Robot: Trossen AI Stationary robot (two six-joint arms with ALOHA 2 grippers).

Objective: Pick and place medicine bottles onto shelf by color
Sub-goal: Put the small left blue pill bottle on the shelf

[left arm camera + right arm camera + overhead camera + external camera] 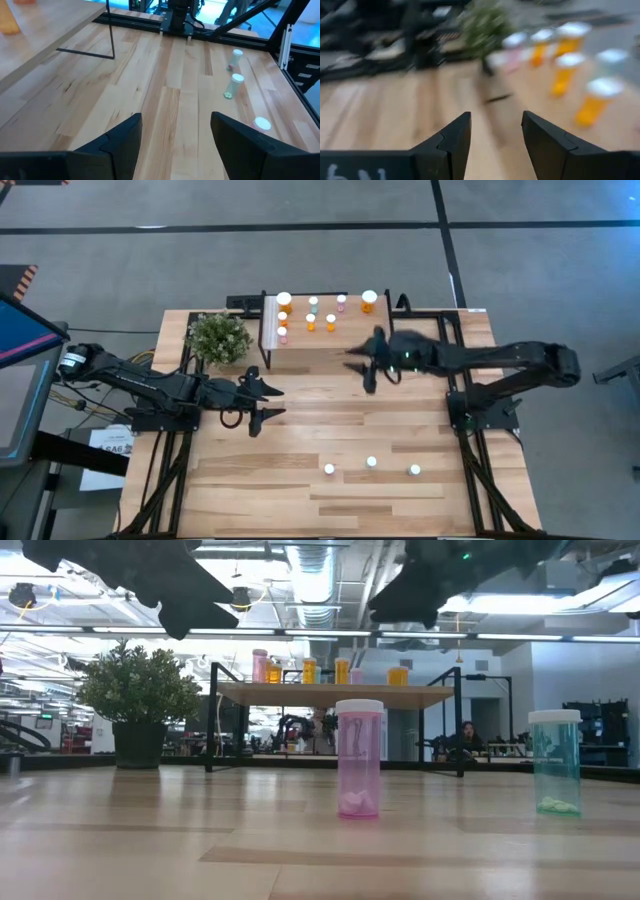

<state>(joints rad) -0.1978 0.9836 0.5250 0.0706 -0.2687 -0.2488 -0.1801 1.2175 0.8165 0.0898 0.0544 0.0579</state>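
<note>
1. Three bottles [371, 463] stand loose in a row near the front edge of the worktop [300, 450]; eight more stand on the shelf [330, 345] at the back, orange, pink and pale green.
2. The right gripper [366, 367] hovers at the shelf's front edge, jaws apart and empty, the shelf bottles just beyond it.
3. The left gripper [270, 400] waits open and empty near the worktop's middle left, well apart from the loose bottles.
4. One potted plant [218, 338] sits beside the shelf.
</note>
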